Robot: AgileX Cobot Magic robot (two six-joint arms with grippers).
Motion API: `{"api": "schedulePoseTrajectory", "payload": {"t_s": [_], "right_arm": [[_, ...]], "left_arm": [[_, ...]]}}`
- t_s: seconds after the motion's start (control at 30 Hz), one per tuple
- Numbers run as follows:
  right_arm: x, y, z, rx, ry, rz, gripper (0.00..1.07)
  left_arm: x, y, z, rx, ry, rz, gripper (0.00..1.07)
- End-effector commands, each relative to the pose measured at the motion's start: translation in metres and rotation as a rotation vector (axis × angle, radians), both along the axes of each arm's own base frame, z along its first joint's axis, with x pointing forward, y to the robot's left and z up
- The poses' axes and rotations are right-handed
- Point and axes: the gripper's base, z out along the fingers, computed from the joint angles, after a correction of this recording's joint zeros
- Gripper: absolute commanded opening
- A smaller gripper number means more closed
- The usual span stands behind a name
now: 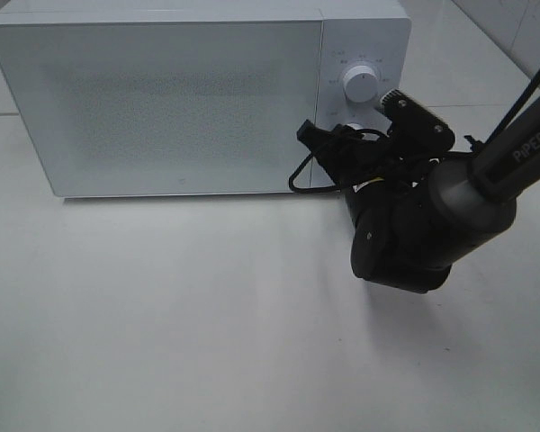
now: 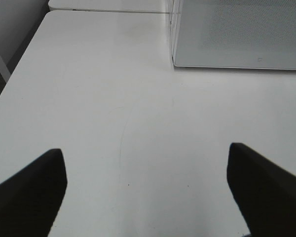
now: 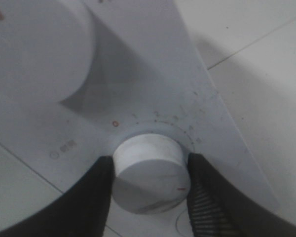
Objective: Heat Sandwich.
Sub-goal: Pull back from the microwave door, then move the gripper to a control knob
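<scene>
Pinching the lower dial (image 3: 147,163) of the microwave (image 1: 162,99) between the two fingers (image 3: 84,202) of the right gripper (image 3: 149,170), one pad touching each side of it. Leaving the upper dial (image 1: 360,83) untouched, just beside this gripper and higher on the panel. Holding the left gripper (image 2: 144,150) wide apart over the table (image 2: 113,98), gripping nothing, with the closed microwave well ahead of it. Not seeing the sandwich in any view, so not able to tell its place.

Black arm (image 1: 405,236), white "PiPER" lettering (image 1: 529,148), looped black cable (image 1: 298,176), black ribbed-pad right hand (image 3: 149,170)
</scene>
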Motion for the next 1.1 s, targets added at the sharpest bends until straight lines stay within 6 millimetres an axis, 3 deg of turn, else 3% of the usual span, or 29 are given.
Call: {"api": "schedulePoseTrajectory", "payload": {"t_s": [0.03, 0.27, 0.4, 0.53, 0.93, 1.03, 1.1], "right_arm": [[0.0061, 0.0011, 0.0244, 0.284, -0.201, -0.030, 0.00], [0.0056, 0.0028, 0.0244, 0.638, -0.200, -0.039, 0.00], [0.0056, 0.0032, 0.0245, 0.987, -0.193, -0.066, 0.00], [0.0056, 0.0034, 0.0246, 1.112, -0.189, -0.075, 0.00], [0.0056, 0.0032, 0.0245, 1.044, -0.192, -0.071, 0.00], [0.0056, 0.0028, 0.0244, 1.019, -0.194, -0.074, 0.06], [0.0056, 0.0027, 0.0245, 1.012, -0.195, -0.073, 0.16]], "left_arm": [[-0.0022, 0.0000, -0.0001, -0.001, -0.031, 0.003, 0.82], [-0.0022, 0.0000, -0.0001, -0.001, -0.031, 0.003, 0.82], [-0.0022, 0.0000, -0.0001, -0.001, -0.031, 0.003, 0.82], [-0.0022, 0.0000, -0.0001, -0.001, -0.031, 0.003, 0.82], [-0.0022, 0.0000, -0.0001, -0.001, -0.031, 0.003, 0.82], [-0.0022, 0.0000, -0.0001, -0.001, -0.031, 0.003, 0.82], [-0.0022, 0.0000, -0.0001, -0.001, -0.031, 0.003, 0.82]]}}
